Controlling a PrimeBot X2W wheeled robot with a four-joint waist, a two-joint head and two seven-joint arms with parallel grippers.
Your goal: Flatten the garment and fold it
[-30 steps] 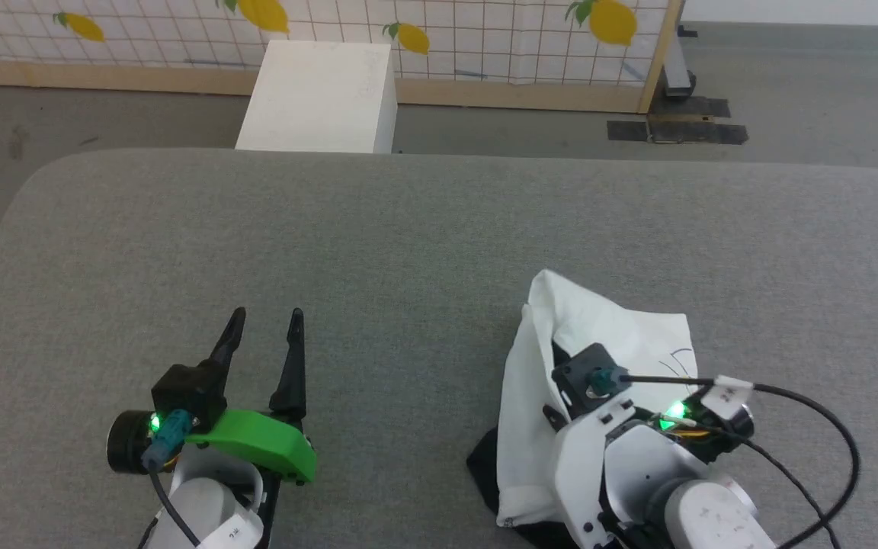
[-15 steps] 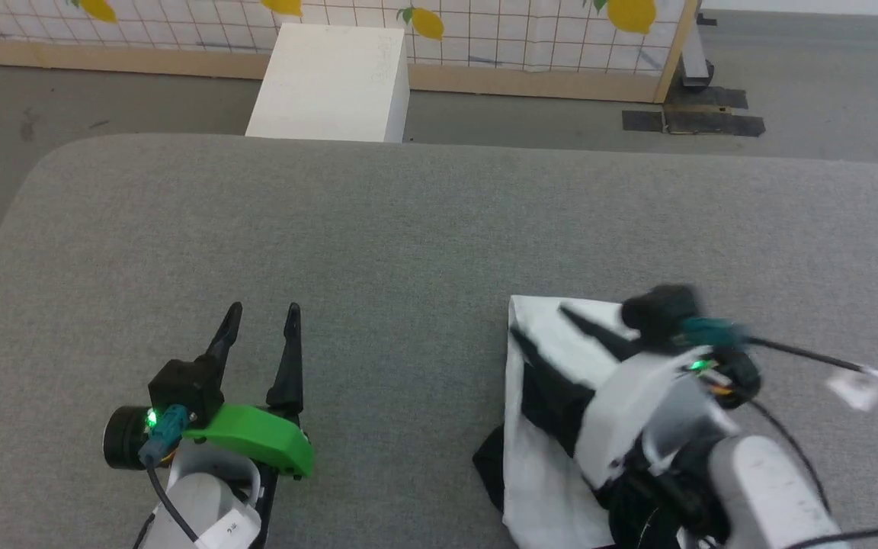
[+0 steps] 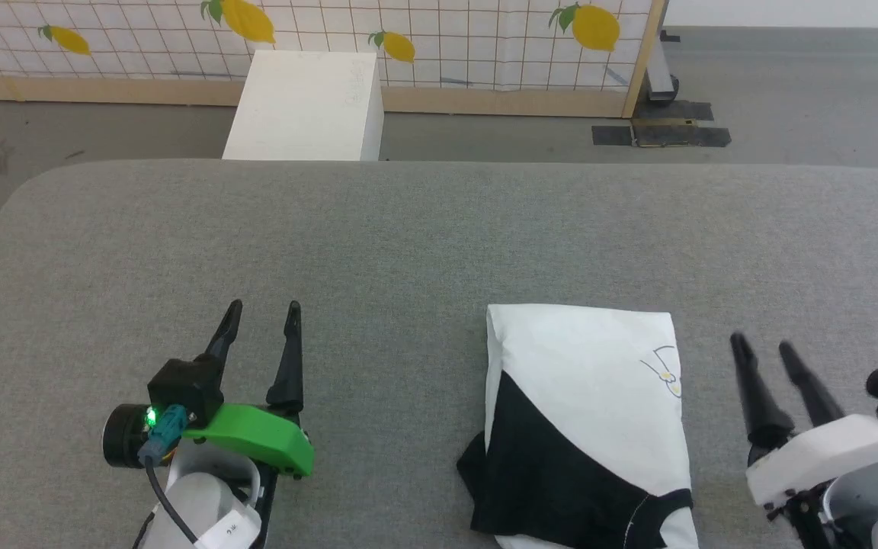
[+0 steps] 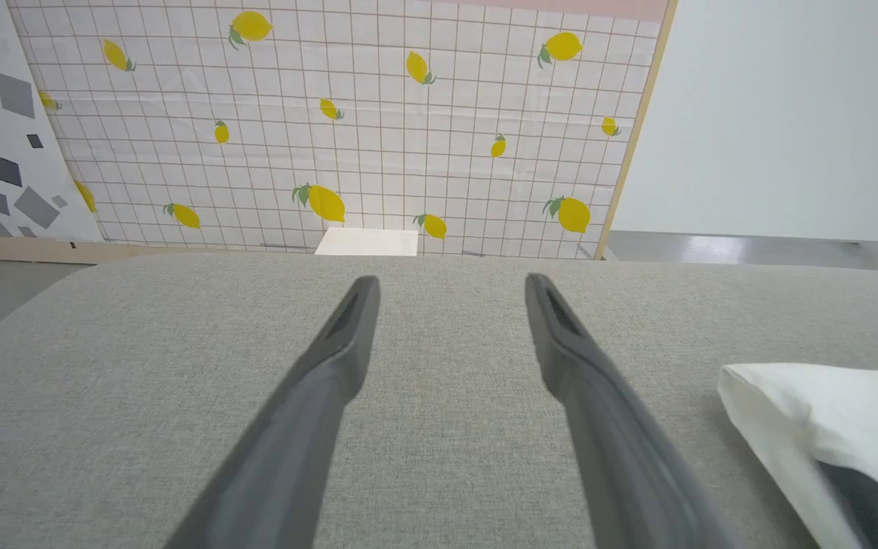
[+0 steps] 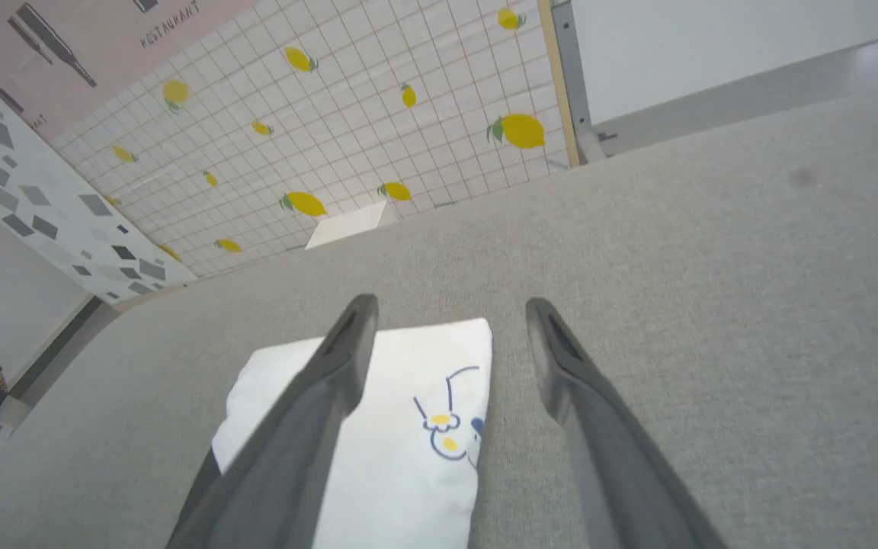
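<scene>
Shirt (image 3: 584, 404) lies folded compact on the desk (image 3: 408, 229); left end effector (image 3: 264, 306) and right end effector (image 3: 760, 343) sit released, empty, clear of it, but folding isn't done yet

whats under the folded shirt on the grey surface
The garment lies flat on the grey surface. Its black sleeve fabric shows at the near end; anything tucked beneath the folds is covered.
</scene>
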